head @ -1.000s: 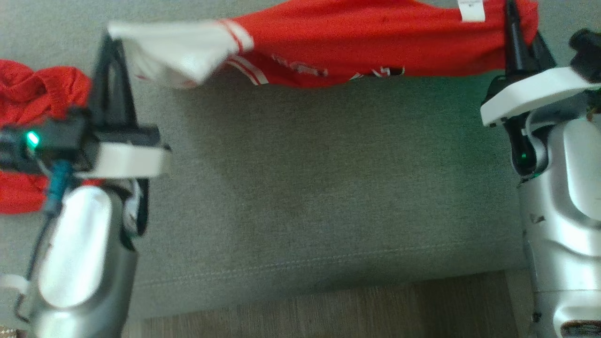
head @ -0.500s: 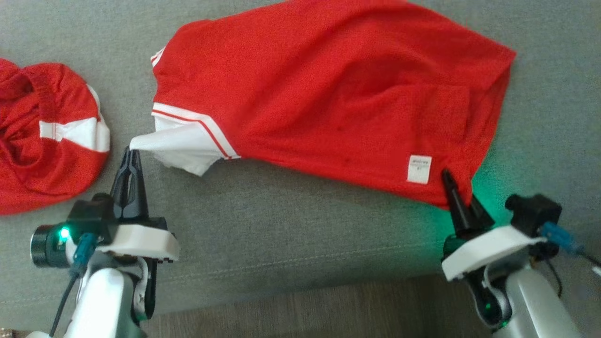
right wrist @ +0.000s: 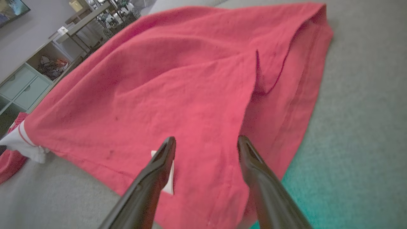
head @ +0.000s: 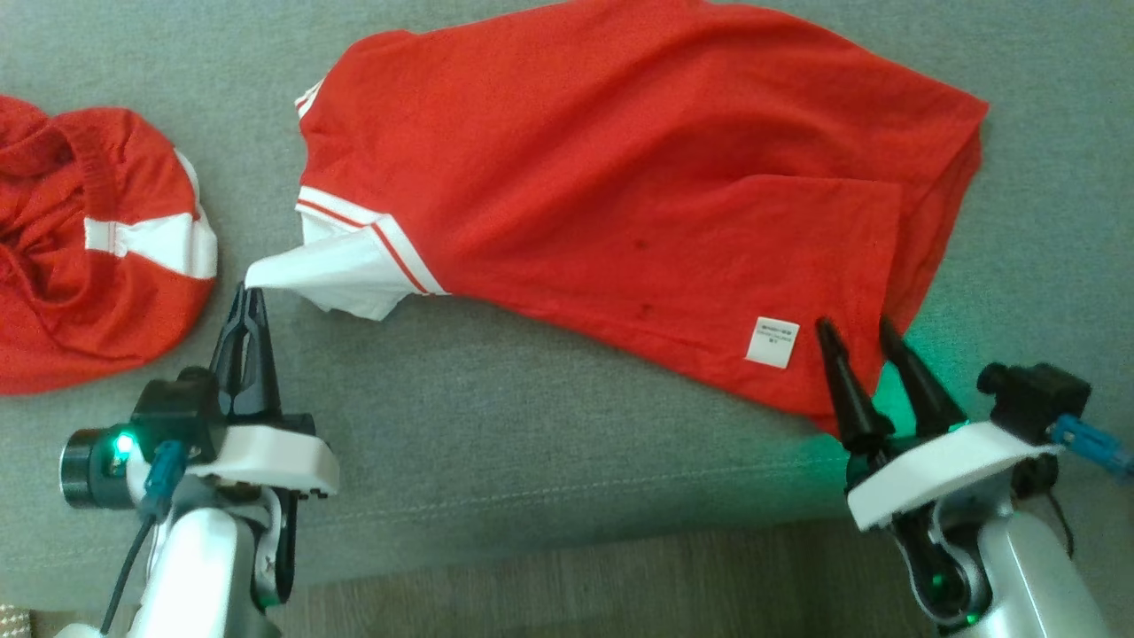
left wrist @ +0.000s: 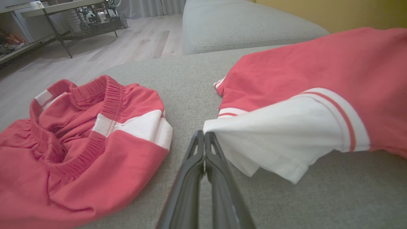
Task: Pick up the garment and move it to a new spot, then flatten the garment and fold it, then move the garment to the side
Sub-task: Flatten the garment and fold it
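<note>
Red shorts [head: 97,266] lie crumpled beside the garment [head: 620,177].

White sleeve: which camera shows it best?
Left wrist view: the white sleeve is large and close, its corner pinched by the left gripper. The head view shows it smaller; the right wrist view, a tiny scrap at its left edge.

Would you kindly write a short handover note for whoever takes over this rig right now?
Left gripper: shut on the white sleeve tip.
Right gripper: open, over the hem corner by the label.
Red shirt: laid out on the grey cushion, right side creased and doubled over. Red shorts bunched at left.
Done: shirt laid down.
To do: flatten, fold, move aside.
</note>
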